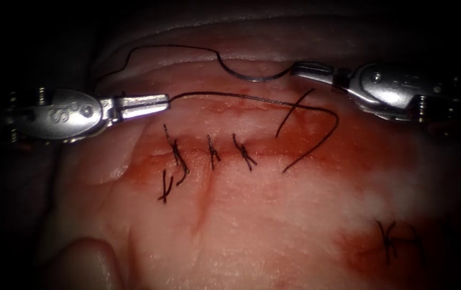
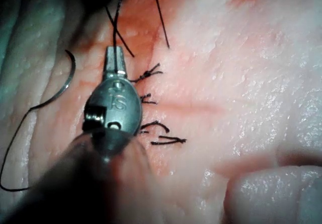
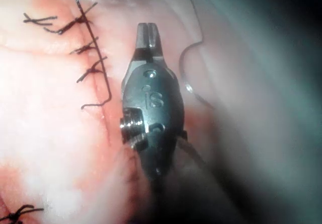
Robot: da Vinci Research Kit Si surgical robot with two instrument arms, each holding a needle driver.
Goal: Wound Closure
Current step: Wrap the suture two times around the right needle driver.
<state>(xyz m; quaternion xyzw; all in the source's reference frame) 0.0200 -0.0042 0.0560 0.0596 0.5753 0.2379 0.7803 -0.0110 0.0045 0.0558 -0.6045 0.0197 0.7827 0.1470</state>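
Across the tissue (image 1: 273, 215), three knotted stitches (image 1: 211, 153) are sitting along the cut (image 1: 295, 140). At nine o'clock the left claw (image 1: 160, 100) is clamping the thread (image 1: 252, 98); at two o'clock the right claw (image 1: 300, 70) is empty, clear of tissue. Slack thread is crossing itself, risking a snag.

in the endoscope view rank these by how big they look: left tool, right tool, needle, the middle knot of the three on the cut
1. Left tool and right tool: they look alike, so no ranking between them.
2. Needle, lying loose.
3. Middle knot, smallest.
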